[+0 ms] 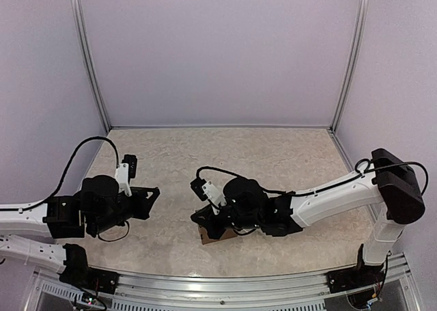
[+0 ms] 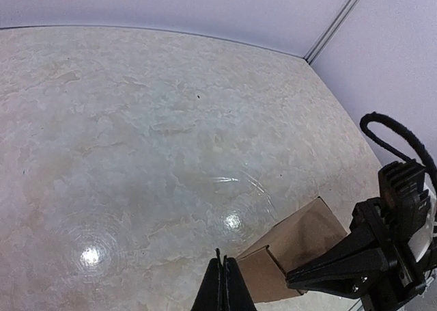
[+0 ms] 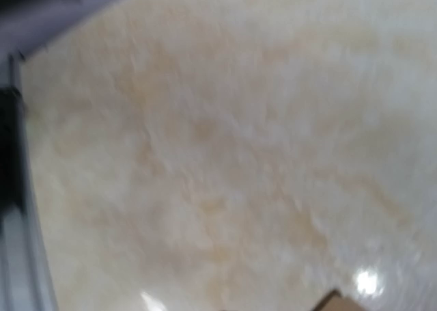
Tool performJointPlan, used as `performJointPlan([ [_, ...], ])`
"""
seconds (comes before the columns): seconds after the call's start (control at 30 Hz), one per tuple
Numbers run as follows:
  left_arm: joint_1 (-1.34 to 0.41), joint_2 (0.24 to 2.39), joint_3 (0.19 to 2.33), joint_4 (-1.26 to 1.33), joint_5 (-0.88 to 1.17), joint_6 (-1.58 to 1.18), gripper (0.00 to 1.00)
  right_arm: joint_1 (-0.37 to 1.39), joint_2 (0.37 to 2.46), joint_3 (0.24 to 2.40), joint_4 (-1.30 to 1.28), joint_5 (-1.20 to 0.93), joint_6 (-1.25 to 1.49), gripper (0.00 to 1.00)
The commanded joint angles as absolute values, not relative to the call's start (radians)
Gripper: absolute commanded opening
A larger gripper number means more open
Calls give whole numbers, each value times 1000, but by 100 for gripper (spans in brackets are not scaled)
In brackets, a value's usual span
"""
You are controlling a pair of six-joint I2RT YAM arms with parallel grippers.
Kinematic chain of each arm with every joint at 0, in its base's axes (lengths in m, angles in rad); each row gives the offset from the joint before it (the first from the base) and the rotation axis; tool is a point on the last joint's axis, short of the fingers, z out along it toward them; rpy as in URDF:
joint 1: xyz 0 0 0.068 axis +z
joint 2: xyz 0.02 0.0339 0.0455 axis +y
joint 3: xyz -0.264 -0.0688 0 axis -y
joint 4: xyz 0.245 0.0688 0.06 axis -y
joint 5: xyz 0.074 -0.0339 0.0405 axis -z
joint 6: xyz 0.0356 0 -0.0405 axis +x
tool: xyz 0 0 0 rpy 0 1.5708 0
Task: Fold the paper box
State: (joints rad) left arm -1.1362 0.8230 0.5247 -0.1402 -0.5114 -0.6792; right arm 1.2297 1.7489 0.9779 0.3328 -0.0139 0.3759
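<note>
Top external view: paper box (image 1: 213,236) sits on tabletop (image 1: 273,154) near front edge, right jaws over it.
Left wrist cam: box looks folded into a carton. Right jaws closed, held above its top — can't tell if they pinch any cardboard. Left jaws fully closed, empty, apart from box, to its left. Right wrist pic blurred — just a brown corner shows.

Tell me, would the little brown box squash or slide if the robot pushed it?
It probably dents easily: the box looks like thin brown cardboard with folded sides. It is likely light, so a push would probably slide it over the shiny table rather than tip it, since it sits low and squarish.
</note>
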Motion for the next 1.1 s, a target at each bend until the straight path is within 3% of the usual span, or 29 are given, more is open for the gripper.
performJointPlan([
  [0.0,-1114,842,512,-156,-496,-676,0,1243,1842,955,331,-29,395,0],
  [0.73,-1075,954,605,-121,-437,-607,0,1253,1539,886,244,73,351,0],
  [1.07,-984,1147,680,-38,-234,-563,0,1253,1379,736,139,150,402,0],
])
